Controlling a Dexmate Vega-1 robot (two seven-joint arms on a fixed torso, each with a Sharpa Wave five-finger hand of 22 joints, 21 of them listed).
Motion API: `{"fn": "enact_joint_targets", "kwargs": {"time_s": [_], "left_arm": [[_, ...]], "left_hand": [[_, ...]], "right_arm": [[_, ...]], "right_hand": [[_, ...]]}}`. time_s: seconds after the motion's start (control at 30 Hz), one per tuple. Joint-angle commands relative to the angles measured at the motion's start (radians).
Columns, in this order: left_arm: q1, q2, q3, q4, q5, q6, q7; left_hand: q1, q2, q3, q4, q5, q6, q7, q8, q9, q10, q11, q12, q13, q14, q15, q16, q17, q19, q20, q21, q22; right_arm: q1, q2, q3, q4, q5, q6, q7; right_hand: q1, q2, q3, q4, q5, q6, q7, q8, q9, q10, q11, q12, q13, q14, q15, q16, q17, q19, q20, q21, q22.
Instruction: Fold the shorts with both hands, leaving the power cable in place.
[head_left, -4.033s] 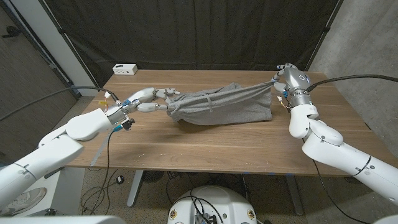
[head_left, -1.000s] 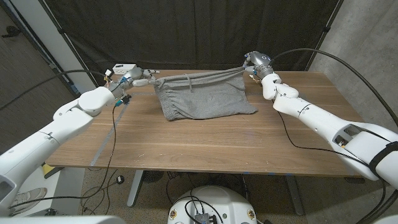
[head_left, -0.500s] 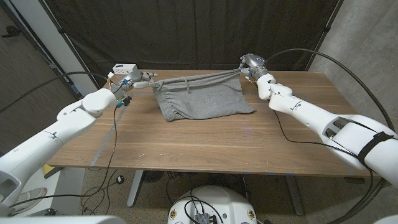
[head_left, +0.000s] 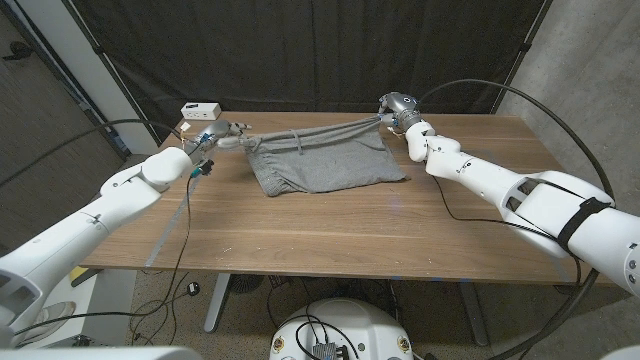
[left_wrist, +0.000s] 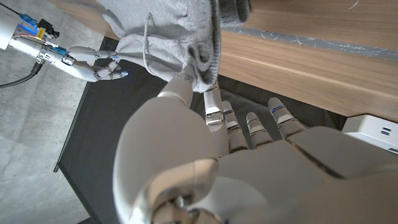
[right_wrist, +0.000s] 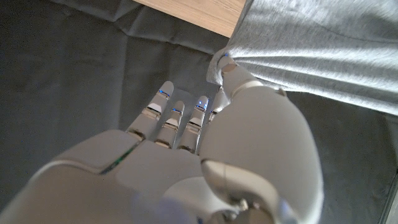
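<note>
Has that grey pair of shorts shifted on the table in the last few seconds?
Yes. The shorts have moved away from the robot toward the table's far edge, and leftward, closer to the white box.

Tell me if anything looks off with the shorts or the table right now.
Nothing looks damaged or spilled. The grey shorts hang stretched between the left hand and the right hand, the lower part draped on the wooden table. A white box sits at the far left corner.
</note>
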Motion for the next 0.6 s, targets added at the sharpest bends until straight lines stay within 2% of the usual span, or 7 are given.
{"fn": "enact_joint_targets", "kwargs": {"time_s": [0.03,0.1,0.13,0.23,0.3,0.47,0.6], "left_arm": [[-0.012,-0.001,0.033,-0.014,0.058,0.081,0.034],[-0.013,0.0,0.038,-0.021,0.071,0.098,0.044],[-0.014,0.0,0.04,-0.022,0.075,0.104,0.045],[-0.019,-0.001,0.044,-0.02,0.074,0.113,0.04],[-0.019,0.0,0.046,-0.022,0.077,0.121,0.043],[-0.01,-0.001,0.04,-0.034,0.079,0.132,0.068],[0.013,0.001,0.026,-0.063,0.096,0.146,0.124]], "left_hand": [[-0.006,0.024,0.0,0.011,-0.015,-0.042,0.004,-0.028,-0.003,-0.008,0.008,0.0,0.007,-0.001,0.015,-0.002,0.001,0.0,0.014,0.008,0.006],[-0.007,0.033,0.003,0.016,-0.023,-0.068,0.007,-0.048,-0.008,-0.017,0.015,-0.002,0.008,-0.003,0.023,-0.003,0.001,-0.001,0.02,0.008,0.007],[-0.007,0.036,0.004,0.017,-0.024,-0.076,0.004,-0.054,-0.01,-0.02,0.017,-0.002,0.008,-0.003,0.024,-0.003,0.001,-0.001,0.02,0.009,0.008],[-0.014,0.034,0.01,0.028,-0.048,-0.217,-0.029,-0.147,-0.04,-0.056,0.025,-0.004,0.012,-0.014,0.032,-0.004,0.003,-0.008,0.02,0.011,0.012],[-0.02,0.034,0.01,0.034,-0.057,-0.292,-0.041,-0.184,-0.053,-0.075,0.026,-0.005,0.014,-0.022,0.034,-0.005,0.003,-0.018,0.019,0.009,0.013],[-0.035,0.035,0.009,0.045,-0.072,-0.484,-0.076,-0.21,-0.083,-0.113,0.031,-0.007,0.016,-0.031,0.037,-0.002,0.004,-0.029,0.022,0.011,0.016],[-0.046,0.043,0.007,0.059,-0.076,-0.529,-0.079,-0.207,-0.092,-0.124,0.034,-0.007,0.017,-0.032,0.038,0.0,0.006,-0.025,0.022,0.014,0.018]], "right_arm": [[0.033,0.03,-0.048,0.075,0.018,0.015,0.018],[0.033,0.026,-0.052,0.064,0.019,-0.001,0.028],[0.034,0.021,-0.055,0.055,0.018,-0.009,0.044],[0.039,0.005,-0.062,0.017,0.021,-0.049,0.122],[0.032,-0.004,-0.053,0.006,0.031,-0.041,0.119],[0.014,-0.043,-0.036,-0.073,0.038,-0.075,0.156],[-0.019,-0.08,-0.011,-0.152,0.038,-0.097,0.137]], "right_hand": [[-0.01,0.005,0.008,0.005,0.009,-0.013,0.0,-0.007,0.006,0.004,-0.002,-0.005,0.003,0.009,-0.091,0.001,0.002,0.008,0.002,-0.005,0.001],[-0.011,0.009,0.009,0.006,0.009,-0.018,-0.005,-0.009,0.006,0.002,-0.001,-0.006,0.003,0.008,-0.09,0.0,0.003,0.007,0.001,-0.005,0.001],[-0.012,0.011,0.012,0.004,0.008,-0.051,-0.015,-0.025,0.005,-0.006,-0.003,-0.009,0.004,0.007,-0.089,-0.001,0.002,0.007,0.003,-0.005,0.001],[-0.023,0.011,0.015,0.004,0.006,-0.143,-0.04,-0.073,0.001,-0.036,0.006,-0.016,0.004,0.003,-0.084,-0.005,0.001,0.007,0.005,-0.007,0.001],[-0.037,0.011,0.013,0.009,0.005,-0.181,-0.046,-0.093,-0.001,-0.057,0.012,-0.02,0.005,-0.002,-0.078,-0.007,0.002,0.003,0.009,-0.008,0.001],[-0.071,0.013,0.007,0.022,0.003,-0.256,-0.057,-0.124,-0.001,-0.089,0.02,-0.021,0.006,-0.004,-0.073,-0.007,0.003,-0.002,0.014,-0.011,0.001],[-0.09,0.027,0.006,0.035,0.003,-0.267,-0.053,-0.125,-0.001,-0.094,0.029,-0.018,0.006,-0.006,-0.069,-0.005,0.007,-0.003,0.014,-0.011,0.002]]}}
